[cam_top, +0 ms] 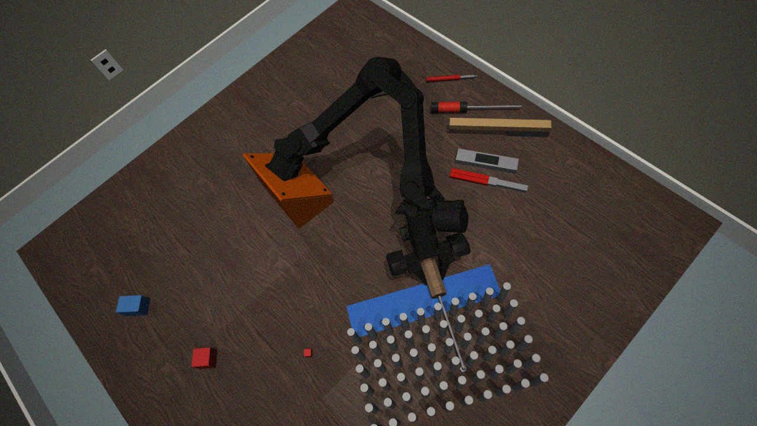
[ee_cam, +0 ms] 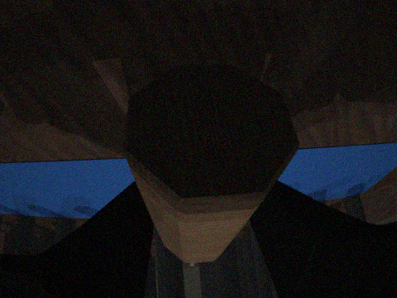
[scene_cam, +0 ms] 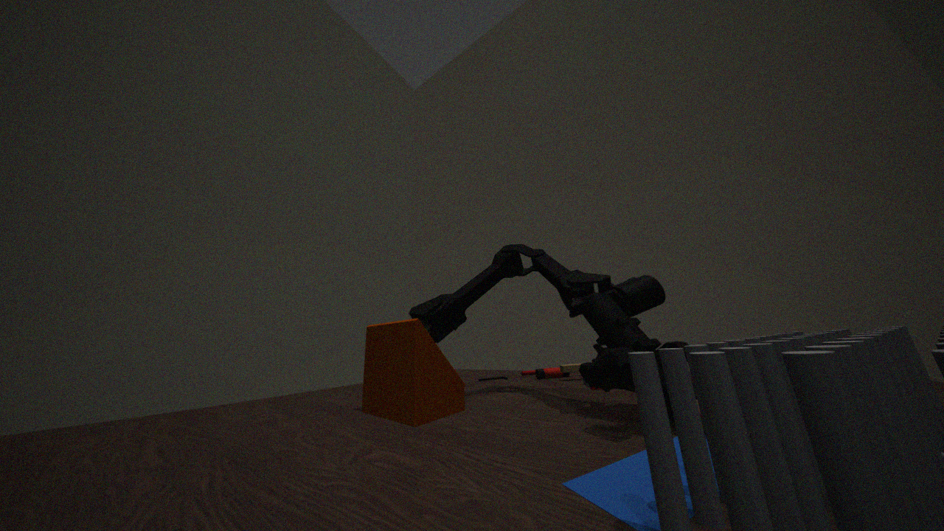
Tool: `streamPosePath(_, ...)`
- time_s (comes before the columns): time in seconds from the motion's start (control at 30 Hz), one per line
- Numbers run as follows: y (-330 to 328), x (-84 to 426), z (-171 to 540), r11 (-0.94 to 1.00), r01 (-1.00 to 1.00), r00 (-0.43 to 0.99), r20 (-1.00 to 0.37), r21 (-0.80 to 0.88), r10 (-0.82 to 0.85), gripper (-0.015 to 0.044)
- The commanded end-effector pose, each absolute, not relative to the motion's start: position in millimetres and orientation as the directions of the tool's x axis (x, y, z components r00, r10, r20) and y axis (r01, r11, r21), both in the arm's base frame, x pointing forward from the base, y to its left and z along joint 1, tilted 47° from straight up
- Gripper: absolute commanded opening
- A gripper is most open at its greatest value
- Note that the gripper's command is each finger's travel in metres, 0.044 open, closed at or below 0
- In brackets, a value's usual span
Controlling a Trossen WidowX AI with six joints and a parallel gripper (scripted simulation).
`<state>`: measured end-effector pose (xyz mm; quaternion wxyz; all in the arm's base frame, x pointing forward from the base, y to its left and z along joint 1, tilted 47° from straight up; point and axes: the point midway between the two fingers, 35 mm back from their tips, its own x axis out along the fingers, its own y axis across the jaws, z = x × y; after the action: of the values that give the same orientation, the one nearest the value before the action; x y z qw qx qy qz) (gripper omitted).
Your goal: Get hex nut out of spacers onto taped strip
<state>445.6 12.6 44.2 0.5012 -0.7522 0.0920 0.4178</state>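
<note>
My gripper [cam_top: 430, 268] [ee_cam: 198, 182] is shut on the wooden handle [cam_top: 435, 283] [ee_cam: 207, 240] of a thin metal tool, above the blue taped strip [cam_top: 378, 309] [scene_cam: 604, 480] [ee_cam: 54, 180]. The tool's shaft [cam_top: 450, 331] [ee_cam: 192, 283] reaches out over the strip and between the standing spacers [cam_top: 350, 332] [scene_cam: 719, 409]. The small hex nut [cam_top: 461, 368] lies deep in the field, with the shaft's tip at or over it. Whether they touch, and the tip's height, cannot be told. The spacers in view stand upright. The wrist view does not show the tip.
A thin red-handled tool [cam_top: 443, 78], a screwdriver [cam_top: 449, 107], a wooden bar [cam_top: 500, 123], a grey block [cam_top: 465, 157] and a red-handled blade tool [cam_top: 469, 176] lie beyond the arm. A blue block [cam_top: 128, 305], a red block [cam_top: 201, 357] and a small red cube [cam_top: 307, 352] lie left.
</note>
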Motion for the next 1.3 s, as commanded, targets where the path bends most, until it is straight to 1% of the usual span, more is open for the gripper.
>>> streamPosePath(0.0, 14, 442, 45, -0.477, -0.562, 0.632, -0.723, -0.676, 0.279, 0.0)
streamPosePath(1.27, 28, 422, 53, -0.476, -0.563, 0.631, -0.724, -0.675, 0.28, 0.0)
